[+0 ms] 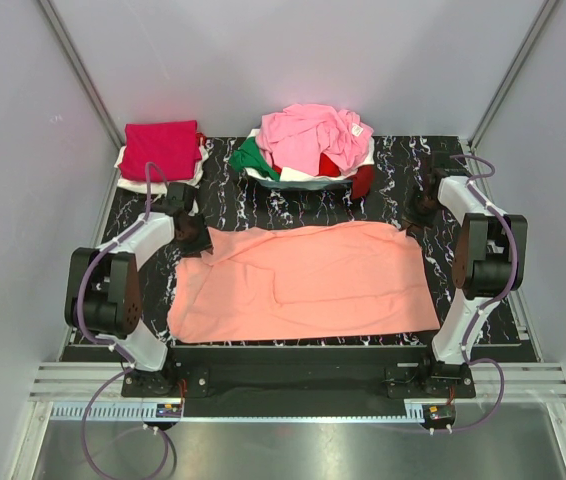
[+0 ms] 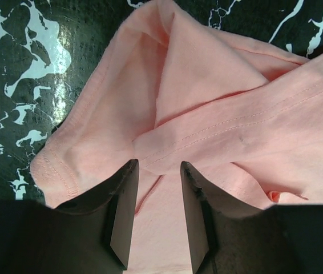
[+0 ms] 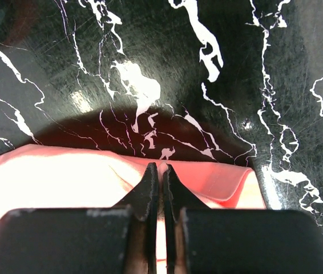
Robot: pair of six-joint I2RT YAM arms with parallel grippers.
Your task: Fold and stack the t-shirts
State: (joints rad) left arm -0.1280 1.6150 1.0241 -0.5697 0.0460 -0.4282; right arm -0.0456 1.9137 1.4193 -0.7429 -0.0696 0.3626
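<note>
From above, the light is bright, even and soft. The pale walls spread it, and shadows on the mat are faint. The metal strip at the near edge gives a dull sheen. From my left wrist the glossy mat shows mild grey glare, and my left hand is a dark, slightly soft shape. From my right wrist a hard white hotspot sits on the mat. The salmon-orange shirt burns out almost to white at the left, with a reddish shadow arcing beyond it. My right hand is black and blurred.
</note>
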